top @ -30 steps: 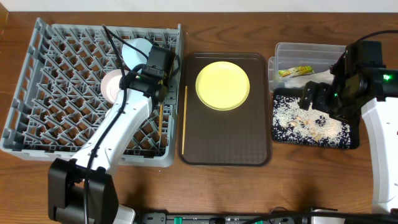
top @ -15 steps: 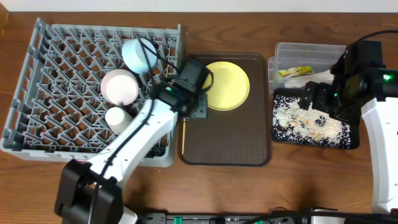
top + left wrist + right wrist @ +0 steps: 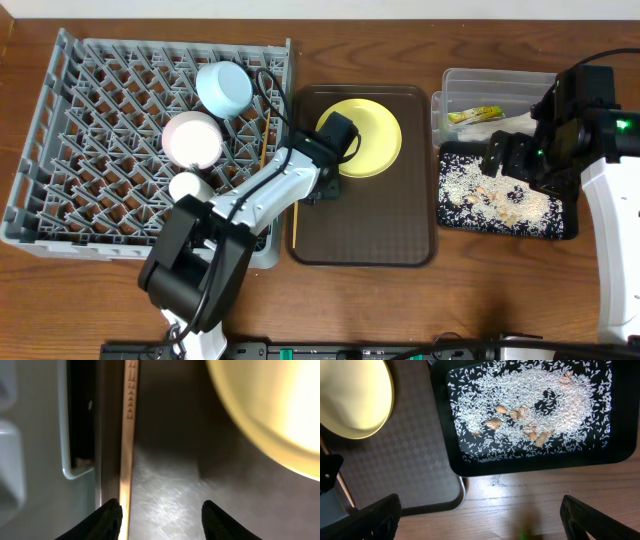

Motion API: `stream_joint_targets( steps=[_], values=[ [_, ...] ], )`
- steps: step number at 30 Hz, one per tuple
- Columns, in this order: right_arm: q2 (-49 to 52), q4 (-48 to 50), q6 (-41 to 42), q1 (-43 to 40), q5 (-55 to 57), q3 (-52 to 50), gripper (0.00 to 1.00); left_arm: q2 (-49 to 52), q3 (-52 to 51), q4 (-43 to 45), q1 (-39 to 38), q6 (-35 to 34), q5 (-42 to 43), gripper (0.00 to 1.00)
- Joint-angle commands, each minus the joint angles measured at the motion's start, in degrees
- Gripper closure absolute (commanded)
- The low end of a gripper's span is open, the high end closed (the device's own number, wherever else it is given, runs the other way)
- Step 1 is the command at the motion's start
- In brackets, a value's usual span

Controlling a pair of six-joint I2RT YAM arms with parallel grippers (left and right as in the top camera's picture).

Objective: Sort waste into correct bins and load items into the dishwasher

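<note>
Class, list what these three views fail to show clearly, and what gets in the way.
Overhead: the left gripper hides the upper part of the thin wooden chopstick on the dark brown tray.
Overhead: the right arm covers one corner of the clear plastic tub.
Left wrist: the round yellow plate is blurred and cropped.

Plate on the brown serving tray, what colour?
Yellow, plain; the plate shows best in the overhead view.

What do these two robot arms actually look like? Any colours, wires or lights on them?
Both have smooth white shells with black joints. The left arm carries a looping black cable; the right arm shows a small green light. The left gripper and right gripper each have two black fingers.
</note>
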Motion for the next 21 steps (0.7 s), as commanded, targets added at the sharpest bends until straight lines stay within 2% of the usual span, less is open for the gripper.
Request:
stream_joint_targets(
  steps=[1, 8, 15, 18, 21],
  values=[
    [0.0, -0.2, -0.7, -0.3, 0.3, 0.2, 0.01, 1.7, -0.5, 0.0, 0.1, -1.1, -2.4, 0.45],
    [0.0, -0.2, -0.7, -0.3, 0.3, 0.2, 0.01, 4.5, -0.5, 0.0, 0.0, -3.4, -1.7, 0.45],
    [0.0, -0.2, -0.7, -0.3, 0.3, 0.2, 0.01, 7.0, -0.5, 0.1, 0.0, -4.1, 4.2, 0.45],
    [0.0, -0.2, -0.7, -0.3, 0.3, 0.2, 0.01, 7.0, -0.5, 0.2, 0.0, -4.1, 4.3, 0.53],
    [0.0, -0.2, -0.7, -0.3, 0.3, 0.2, 0.01, 7.0, -0.5, 0.2, 0.0, -4.1, 4.3, 0.73]
  ],
)
